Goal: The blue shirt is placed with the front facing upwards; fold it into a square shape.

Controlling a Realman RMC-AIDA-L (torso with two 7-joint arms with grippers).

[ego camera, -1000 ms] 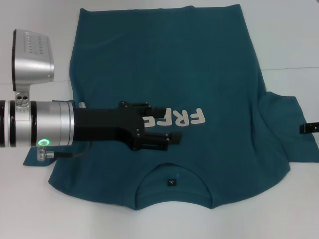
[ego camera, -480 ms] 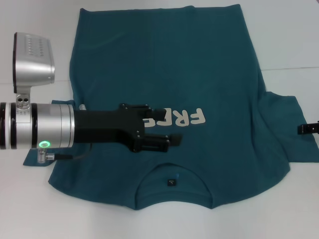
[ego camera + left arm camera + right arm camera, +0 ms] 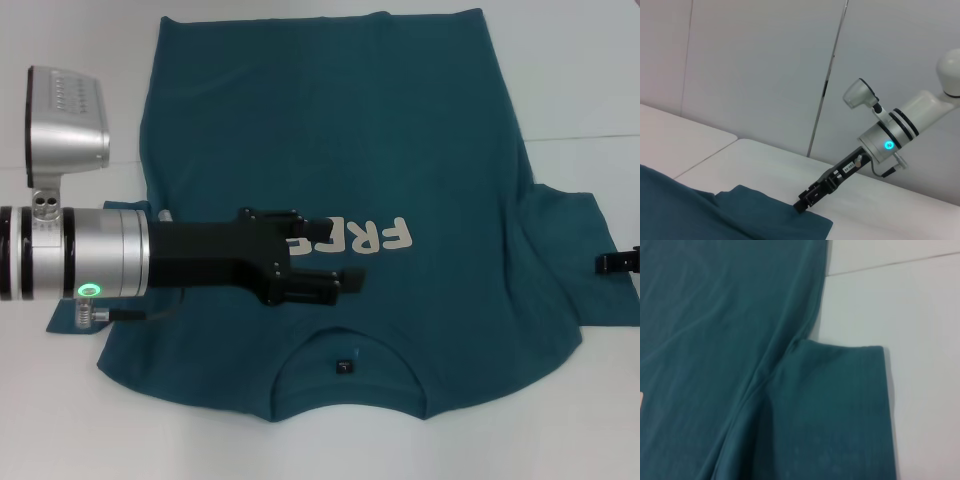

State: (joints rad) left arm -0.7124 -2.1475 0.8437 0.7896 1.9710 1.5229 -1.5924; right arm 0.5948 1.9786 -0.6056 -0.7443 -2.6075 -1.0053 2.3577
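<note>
We are keeping the dark teal-blue cotton T-shirt point(image 3: 340, 180) spread face-up on the white table point(image 3: 580, 60), our left gripper point(image 3: 335, 257) hovering part-open and empty over the lettering, while our right gripper point(image 3: 802, 204), grip indiscernible, is reaching the sleeve edge, presumably for folding.

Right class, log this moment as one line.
blue shirt: flat, unfolded | left gripper: over chest lettering | right gripper: at sleeve edge

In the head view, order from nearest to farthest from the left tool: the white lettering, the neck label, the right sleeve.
1. White lettering, touching the left tool above the chest.
2. Neck label, at the collar.
3. Right sleeve, beside the right tool.
</note>
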